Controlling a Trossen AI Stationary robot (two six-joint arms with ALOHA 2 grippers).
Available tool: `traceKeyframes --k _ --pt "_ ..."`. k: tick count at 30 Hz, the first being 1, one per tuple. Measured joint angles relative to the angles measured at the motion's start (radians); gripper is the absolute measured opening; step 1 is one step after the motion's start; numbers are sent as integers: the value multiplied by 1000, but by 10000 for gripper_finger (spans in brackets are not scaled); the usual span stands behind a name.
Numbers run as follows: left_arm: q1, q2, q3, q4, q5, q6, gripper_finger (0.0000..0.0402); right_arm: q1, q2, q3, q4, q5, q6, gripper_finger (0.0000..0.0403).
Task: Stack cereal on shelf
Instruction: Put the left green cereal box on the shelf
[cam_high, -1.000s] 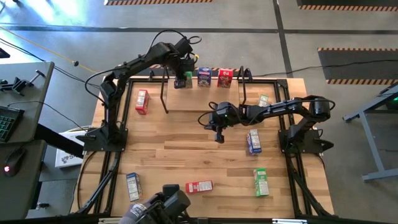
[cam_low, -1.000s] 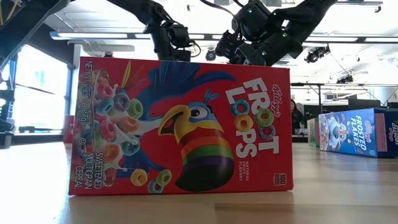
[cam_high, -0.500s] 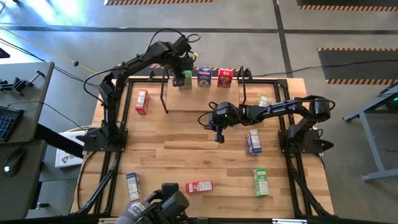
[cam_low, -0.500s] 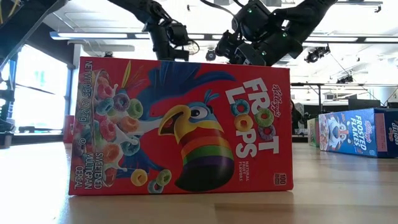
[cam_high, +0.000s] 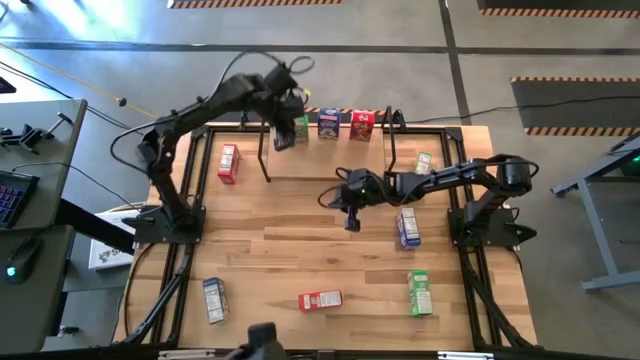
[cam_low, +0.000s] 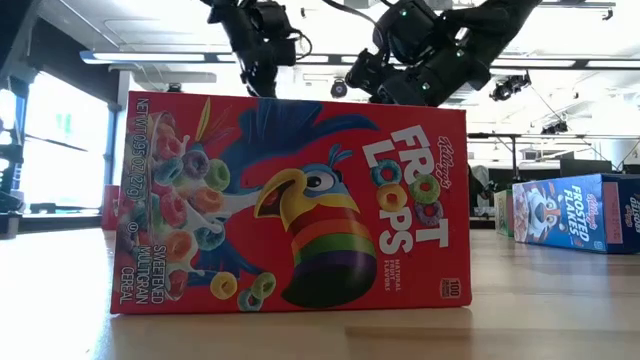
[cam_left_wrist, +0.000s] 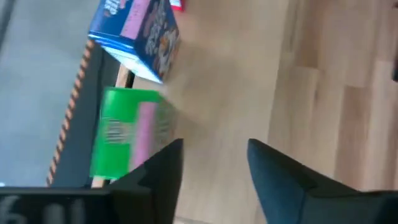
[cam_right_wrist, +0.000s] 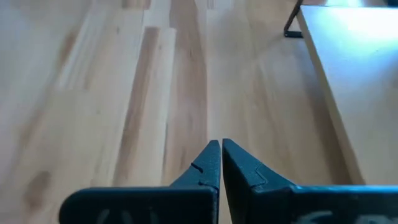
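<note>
We see the left gripper (cam_high: 282, 138) raised over the far end of the shelf (cam_high: 325, 160), its two fingers (cam_left_wrist: 280, 180) parted with nothing between them. Just beside it, on the shelf's far edge, stands a green cereal box (cam_left_wrist: 127, 134), free of the fingers. Next along that edge from the gripper come a blue box (cam_high: 329, 123) and then a red box (cam_high: 362, 124), the three in a row.

The right gripper (cam_high: 351, 222) hangs over bare table (cam_right_wrist: 124, 93) just off the shelf's near edge, its fingers pressed together and holding nothing. Near it, toward the right arm's base, lies a blue box (cam_high: 407, 227), with a green one (cam_high: 420, 292) further toward the table's front. Another small green box (cam_high: 424, 161) lies past the shelf's right hoop.

Well apart from both grippers, a red box (cam_high: 229, 163) lies left of the shelf, and a red box (cam_high: 320, 299) and a blue one (cam_high: 213, 299) lie near the front edge.
</note>
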Motion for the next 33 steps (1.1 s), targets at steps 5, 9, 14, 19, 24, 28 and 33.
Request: traceKeyframes --k 5,9,14,19,24,28,33 --pt "-83 -103 -262 209 -169 -83 87 34 0 0 -7 70 -28 0" --pt "-124 -88 -337 255 -265 -125 34 34 0 0 10 71 -43 0" --pt "-129 -10 -379 367 -327 -172 3 32 0 -1 32 71 -38 0" --pt "-120 43 -377 429 -371 -171 1 32 0 -1 32 71 -36 0" --pt "-100 64 -377 491 -399 -174 1 32 0 -1 32 71 -36 0" --pt "-78 69 -377 486 -408 -166 1 32 0 -1 32 71 -36 0" --pt "-56 69 -377 483 -410 -158 1 32 0 -1 32 71 -36 0"
